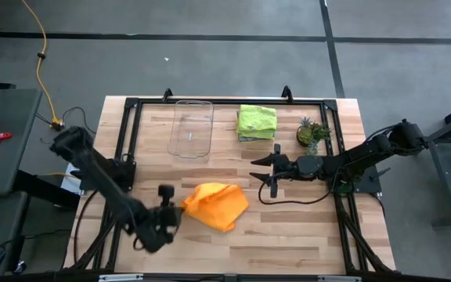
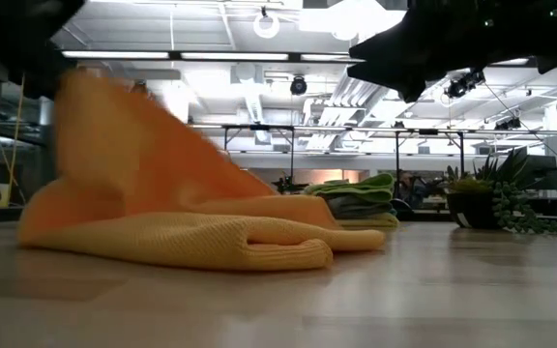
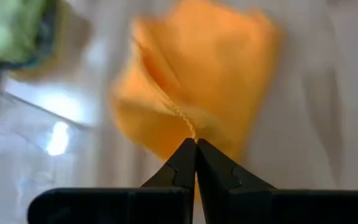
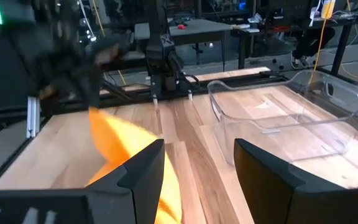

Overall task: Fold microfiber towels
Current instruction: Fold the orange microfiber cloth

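Observation:
An orange microfiber towel [image 1: 216,205] lies bunched near the table's front middle, its right part resting on the wood. My left gripper [image 1: 178,208] is at its left end, shut on it. In the low view that end [image 2: 104,126] rises steeply above the folded rest [image 2: 220,242]. A stack of folded towels with a lime green one on top [image 1: 256,122] sits at the back. My right gripper [image 1: 263,168] hovers open above the table between the stack and the orange towel, holding nothing. My left gripper pinches the orange towel's hemmed edge [image 3: 188,124] at the towel's left end between its two shut fingertips. The fingers come from the table's left, slanting down. That end is lifted and slopes away from the fingers, while the towel's right part [image 1: 229,210] stays on the table.
A clear plastic tray [image 1: 191,128] stands at the back left of the stack. A small potted plant [image 1: 312,133] stands at the back right, close to my right arm. Bare wood lies in front of the orange towel and to its right.

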Controlling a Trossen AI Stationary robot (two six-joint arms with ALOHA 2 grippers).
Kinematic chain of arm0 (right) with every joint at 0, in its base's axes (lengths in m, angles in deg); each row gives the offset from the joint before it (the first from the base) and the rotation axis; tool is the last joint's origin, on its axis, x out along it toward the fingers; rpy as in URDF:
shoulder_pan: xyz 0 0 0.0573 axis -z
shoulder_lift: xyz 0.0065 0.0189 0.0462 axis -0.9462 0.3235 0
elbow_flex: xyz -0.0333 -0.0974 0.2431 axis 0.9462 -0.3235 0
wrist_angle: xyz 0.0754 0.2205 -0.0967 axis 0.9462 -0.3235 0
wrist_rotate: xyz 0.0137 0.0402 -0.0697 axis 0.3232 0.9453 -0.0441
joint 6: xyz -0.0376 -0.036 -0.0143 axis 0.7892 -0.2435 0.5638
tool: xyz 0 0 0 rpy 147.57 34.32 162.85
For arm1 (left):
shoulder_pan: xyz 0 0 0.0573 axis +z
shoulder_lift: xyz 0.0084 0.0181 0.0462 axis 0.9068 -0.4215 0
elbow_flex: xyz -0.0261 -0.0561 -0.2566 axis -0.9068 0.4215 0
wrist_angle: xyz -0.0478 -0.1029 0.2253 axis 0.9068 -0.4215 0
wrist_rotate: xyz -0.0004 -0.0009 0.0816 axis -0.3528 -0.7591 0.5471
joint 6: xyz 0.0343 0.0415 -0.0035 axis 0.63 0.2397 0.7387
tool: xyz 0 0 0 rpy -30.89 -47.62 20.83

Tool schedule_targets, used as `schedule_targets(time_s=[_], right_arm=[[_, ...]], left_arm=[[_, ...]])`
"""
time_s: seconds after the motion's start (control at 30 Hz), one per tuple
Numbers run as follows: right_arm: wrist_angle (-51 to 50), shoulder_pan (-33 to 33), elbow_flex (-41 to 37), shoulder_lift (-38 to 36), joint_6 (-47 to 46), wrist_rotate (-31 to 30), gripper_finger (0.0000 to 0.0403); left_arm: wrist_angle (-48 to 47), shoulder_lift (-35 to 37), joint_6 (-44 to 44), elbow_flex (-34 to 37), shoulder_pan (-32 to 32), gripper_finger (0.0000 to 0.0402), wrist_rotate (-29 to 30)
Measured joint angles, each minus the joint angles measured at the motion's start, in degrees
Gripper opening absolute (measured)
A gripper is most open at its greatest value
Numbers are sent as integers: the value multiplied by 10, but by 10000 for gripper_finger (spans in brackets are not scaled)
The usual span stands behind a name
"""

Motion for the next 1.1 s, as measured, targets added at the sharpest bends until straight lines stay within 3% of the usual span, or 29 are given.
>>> schedule_targets(time_s=[0.1,0.23,0.4,0.57,0.7,0.9,1.1], right_arm=[[3,0,0,0,-1,0,184],[4,0,0,0,-2,0,184],[2,0,0,0,-7,0,184],[-5,0,0,5,-60,6,184],[-28,-11,10,43,-82,58,184],[-141,-27,86,165,-13,57,184],[-242,-26,171,267,55,11,184]], left_arm=[[87,-56,-43,31,-54,0,2],[195,-142,-32,40,-113,0,-36],[194,-210,-90,35,-151,0,-75],[128,-210,-160,38,-166,0,-29],[109,-185,-164,43,-156,0,14],[109,-171,-186,41,-128,0,31],[120,-171,-186,41,-111,0,7]])
